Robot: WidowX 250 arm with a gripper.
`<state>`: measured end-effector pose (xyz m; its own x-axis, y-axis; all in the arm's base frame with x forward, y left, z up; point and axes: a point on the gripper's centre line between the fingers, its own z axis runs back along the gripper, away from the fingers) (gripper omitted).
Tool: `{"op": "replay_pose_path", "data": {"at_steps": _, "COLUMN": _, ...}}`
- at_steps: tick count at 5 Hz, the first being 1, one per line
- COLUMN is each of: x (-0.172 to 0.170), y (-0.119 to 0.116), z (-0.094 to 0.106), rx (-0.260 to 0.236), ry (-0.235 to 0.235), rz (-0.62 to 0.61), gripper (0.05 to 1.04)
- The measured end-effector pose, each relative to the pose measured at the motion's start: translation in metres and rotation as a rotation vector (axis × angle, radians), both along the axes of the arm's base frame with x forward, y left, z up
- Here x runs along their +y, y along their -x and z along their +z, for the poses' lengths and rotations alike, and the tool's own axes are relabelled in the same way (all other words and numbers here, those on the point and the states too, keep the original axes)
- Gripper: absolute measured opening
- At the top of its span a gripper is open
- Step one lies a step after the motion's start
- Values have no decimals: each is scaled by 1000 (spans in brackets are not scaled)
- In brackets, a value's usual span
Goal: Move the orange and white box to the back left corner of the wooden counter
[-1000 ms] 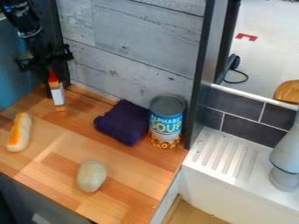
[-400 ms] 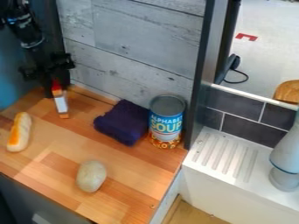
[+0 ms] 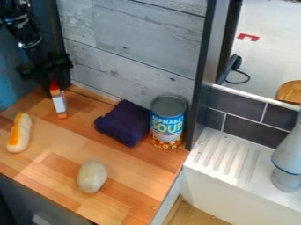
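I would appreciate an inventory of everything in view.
Slim stick-like object: 1, red-white-orange, upper left
Elongated bread-like roll: 1, cream-orange, left
Smooth oval object: 1, beige, lower centre-left
Bunched cloth: 1, purple, centre
Cylindrical soup can: 1, mostly blue label, beside cloth
Wooden counter: 1, brown, left
Plank wall: 1, grey, behind
Upright post: 1, dark, centre-right
Wall tiles: several, dark grey, right
Ridged drainboard: 1, white, lower right
Rounded fixture: 1, pale grey, right edge
Rounded wooden object: 1, tan, right edge
Corded object: 1, black, upper right
Floor mark: 1, red, upper right
Robot arm: 1, black, upper left
Two-finger gripper: 1, black, holding stick-like object
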<state>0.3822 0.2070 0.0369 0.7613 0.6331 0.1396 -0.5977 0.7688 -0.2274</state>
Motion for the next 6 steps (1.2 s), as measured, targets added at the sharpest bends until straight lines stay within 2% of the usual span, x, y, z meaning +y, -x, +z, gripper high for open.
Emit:
{"op": "replay_pose_path", "data": {"at_steps": 2, "x": 0, "y": 0, "z": -1, "rx": 2, "ry": 0, "rz": -6, "gripper": 991}}
{"op": "replay_pose_path", "data": {"at_steps": 4, "x": -6, "y": 11, "z": -11, "rx": 35, "ry": 17, "rz": 0, "gripper": 1000}}
{"op": "replay_pose_path", "data": {"at_steps": 5, "x": -8, "y": 12, "z": 5, "rx": 1, "ry": 0, "rz": -6, "gripper": 1000}}
{"op": "replay_pose_path", "data": {"at_steps": 6, "x": -11, "y": 13, "z": 15, "rx": -23, "ry": 3, "rz": -5, "gripper": 1000}}
